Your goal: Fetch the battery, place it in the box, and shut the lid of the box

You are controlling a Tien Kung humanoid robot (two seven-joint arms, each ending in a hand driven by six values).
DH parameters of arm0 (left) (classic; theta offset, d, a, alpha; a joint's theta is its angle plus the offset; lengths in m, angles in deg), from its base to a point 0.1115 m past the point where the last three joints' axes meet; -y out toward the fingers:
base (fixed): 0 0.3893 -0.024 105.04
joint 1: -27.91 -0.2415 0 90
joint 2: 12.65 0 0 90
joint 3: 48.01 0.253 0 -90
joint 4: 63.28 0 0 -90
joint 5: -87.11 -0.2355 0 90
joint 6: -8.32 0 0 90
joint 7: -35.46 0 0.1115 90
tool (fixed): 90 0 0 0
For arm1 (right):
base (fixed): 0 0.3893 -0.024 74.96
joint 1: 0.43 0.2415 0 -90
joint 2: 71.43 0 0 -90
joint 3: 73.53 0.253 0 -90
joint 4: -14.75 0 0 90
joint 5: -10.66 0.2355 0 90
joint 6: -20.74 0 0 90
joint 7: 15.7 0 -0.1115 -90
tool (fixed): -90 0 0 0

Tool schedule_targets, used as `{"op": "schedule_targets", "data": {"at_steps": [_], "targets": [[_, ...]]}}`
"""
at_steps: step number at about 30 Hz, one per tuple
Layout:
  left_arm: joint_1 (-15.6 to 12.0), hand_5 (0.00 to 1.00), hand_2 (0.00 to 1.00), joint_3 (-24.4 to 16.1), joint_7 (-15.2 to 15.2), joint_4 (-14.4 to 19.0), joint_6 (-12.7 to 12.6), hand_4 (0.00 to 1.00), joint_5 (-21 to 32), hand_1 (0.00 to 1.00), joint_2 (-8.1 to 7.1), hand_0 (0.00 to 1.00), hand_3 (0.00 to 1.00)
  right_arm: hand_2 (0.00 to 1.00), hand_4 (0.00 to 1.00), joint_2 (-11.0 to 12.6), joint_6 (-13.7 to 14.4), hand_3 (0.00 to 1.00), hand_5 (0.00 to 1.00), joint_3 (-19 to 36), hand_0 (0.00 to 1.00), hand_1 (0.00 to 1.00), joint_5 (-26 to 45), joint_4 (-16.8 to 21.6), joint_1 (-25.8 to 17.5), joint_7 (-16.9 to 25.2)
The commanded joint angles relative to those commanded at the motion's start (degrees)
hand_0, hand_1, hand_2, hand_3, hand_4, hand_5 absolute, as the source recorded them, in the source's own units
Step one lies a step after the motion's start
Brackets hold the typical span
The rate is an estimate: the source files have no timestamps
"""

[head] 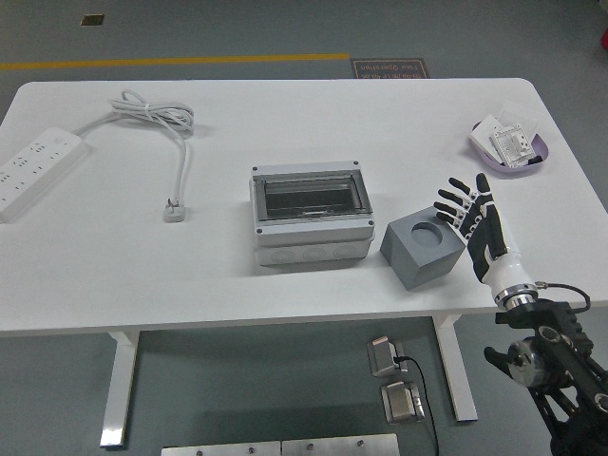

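- Head view: the robot's right hand (472, 220) stands upright over the table's near right part, fingers spread and loose, holding nothing. No left arm shows.
- Just to the hand's left, almost touching the fingertips (445, 201), sits a grey cube block (424, 249) with a round well in its top. That well looks empty, and I cannot make out a battery there or anywhere else on the table (313, 285).
- Further left of the hand, beyond the block, is the grey junction box (310, 217). Its clear hinged lid (310, 195) looks to lie flat over the opening, though I can't be sure it is latched.
- Well beyond the hand, toward the far right corner, a shallow purple tray (511, 144) holds small white parts.
- Far off to the hand's left lie a white power strip (33, 169) and its coiled cable with the plug (175, 211) free on the table.
- The step in hand looks like the reach for the battery. To do it well, I'd bring the fingers over the battery from above rather than sideways, since a side approach risks shoving the block.
- Pinch only the battery and lift straight up.
- The lid would likely need to be raised before anything goes in.
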Motion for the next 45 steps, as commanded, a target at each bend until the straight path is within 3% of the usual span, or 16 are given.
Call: {"op": "schedule_targets", "data": {"at_steps": [33, 45], "targets": [[0.14, 0.267, 0.616, 0.15, -0.22, 0.00, 0.00, 0.692, 0.00, 0.644, 0.06, 0.656, 0.643, 0.791, 0.997, 0.03, -0.15, 0.843, 0.998, 1.13, 0.775, 0.728, -1.35, 2.38, 0.20, 0.36], [0.06, 0.269, 0.616, 0.10, -0.20, 0.00, -0.04, 0.692, 0.28, 0.644, 0.17, 0.656, 0.643, 0.791, 0.997, -0.78, 1.50, 0.841, 0.998, 8.21, 0.774, 0.727, -11.30, 2.66, 0.75, -0.66]]}}
